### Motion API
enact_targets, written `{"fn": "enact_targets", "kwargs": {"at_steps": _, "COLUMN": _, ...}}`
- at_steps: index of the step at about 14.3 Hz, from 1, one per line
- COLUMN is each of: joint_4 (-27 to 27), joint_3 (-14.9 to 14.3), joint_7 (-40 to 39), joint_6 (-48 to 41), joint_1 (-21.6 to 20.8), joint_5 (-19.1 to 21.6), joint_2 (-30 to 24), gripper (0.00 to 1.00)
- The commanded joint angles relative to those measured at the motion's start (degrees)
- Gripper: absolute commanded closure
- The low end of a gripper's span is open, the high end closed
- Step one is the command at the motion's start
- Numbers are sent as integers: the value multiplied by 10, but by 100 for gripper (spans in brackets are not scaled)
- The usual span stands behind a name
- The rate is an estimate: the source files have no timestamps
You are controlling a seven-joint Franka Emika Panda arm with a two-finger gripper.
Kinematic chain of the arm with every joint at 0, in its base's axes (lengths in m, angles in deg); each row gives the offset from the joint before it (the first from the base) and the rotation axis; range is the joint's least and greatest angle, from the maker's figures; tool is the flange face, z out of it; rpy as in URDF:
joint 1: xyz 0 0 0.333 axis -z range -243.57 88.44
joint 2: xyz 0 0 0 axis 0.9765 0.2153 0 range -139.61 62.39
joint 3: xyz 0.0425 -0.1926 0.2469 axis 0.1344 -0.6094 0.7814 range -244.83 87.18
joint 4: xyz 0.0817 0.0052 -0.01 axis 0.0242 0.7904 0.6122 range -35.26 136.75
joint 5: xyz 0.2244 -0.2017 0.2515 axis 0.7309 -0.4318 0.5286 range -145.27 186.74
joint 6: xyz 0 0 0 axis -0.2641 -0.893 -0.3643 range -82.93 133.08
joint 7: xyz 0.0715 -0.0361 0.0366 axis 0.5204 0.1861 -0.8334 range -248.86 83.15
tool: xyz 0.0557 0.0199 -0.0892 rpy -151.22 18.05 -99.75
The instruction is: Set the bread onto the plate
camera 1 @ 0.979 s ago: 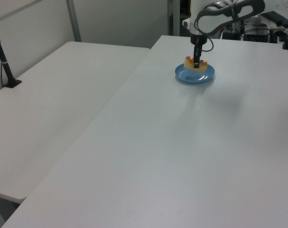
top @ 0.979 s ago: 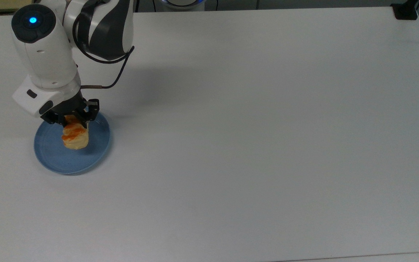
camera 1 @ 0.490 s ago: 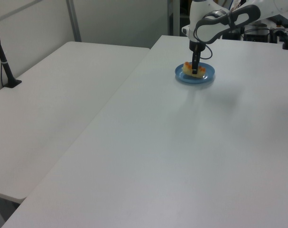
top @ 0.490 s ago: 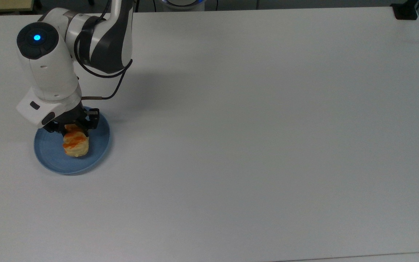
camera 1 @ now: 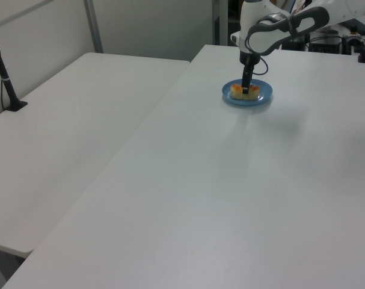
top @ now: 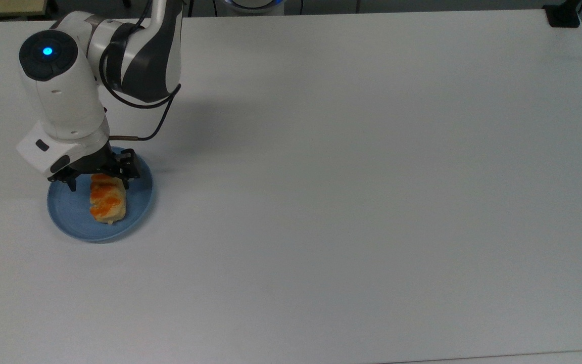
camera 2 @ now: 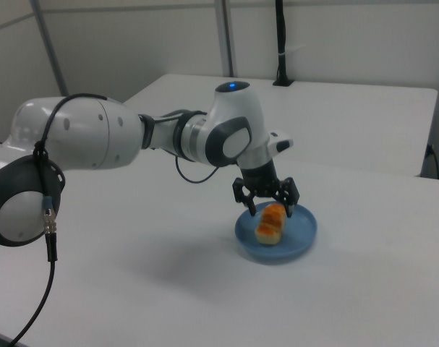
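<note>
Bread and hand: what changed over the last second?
The hand lowered the bread onto the plate and let go; its fingers are now spread apart on either side of the roll, which lies flat instead of tilted in the grip. The plate stayed where it was near the top view's left edge of the table.

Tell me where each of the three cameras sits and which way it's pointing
Top view: overhead, looking down on the white table; arm at the top view's left, gripper open over the bread on the plate.
Left view: low at a table corner, looking along it to the distant plate.
Right view: beside the arm, close on gripper and bread.
All three share the plate.
</note>
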Motion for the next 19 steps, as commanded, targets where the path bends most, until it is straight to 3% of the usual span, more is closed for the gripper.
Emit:
{"fn": "enact_targets", "kwargs": {"at_steps": 1, "joint_4": 6, "joint_3": 15, "joint_7": 63, "joint_6": -4, "joint_1": -9, "joint_5": 1, "joint_2": -68, "gripper": 0}}
{"fn": "enact_targets", "kwargs": {"at_steps": 4, "joint_4": 5, "joint_3": 39, "joint_7": 157, "joint_6": -46, "joint_1": -22, "joint_5": 0, "joint_2": -114, "gripper": 0}}
{"fn": "enact_targets", "kwargs": {"at_steps": 7, "joint_4": 5, "joint_3": 40, "joint_7": 221, "joint_6": -109, "joint_1": -51, "joint_5": 1, "joint_2": -159, "gripper": 0}}
{"fn": "enact_targets", "kwargs": {"at_steps": 13, "joint_4": 49, "joint_3": 39, "joint_7": 257, "joint_6": -295, "joint_1": -121, "joint_5": 32, "joint_2": -288, "gripper": 0}}
{"fn": "enact_targets", "kwargs": {"at_steps": 16, "joint_4": 68, "joint_3": 31, "joint_7": 258, "joint_6": -335, "joint_1": -154, "joint_5": 32, "joint_2": -320, "gripper": 0}}
{"fn": "enact_targets", "kwargs": {"at_steps": 19, "joint_4": 76, "joint_3": 29, "joint_7": 257, "joint_6": -345, "joint_1": -155, "joint_5": 31, "joint_2": -326, "gripper": 0}}
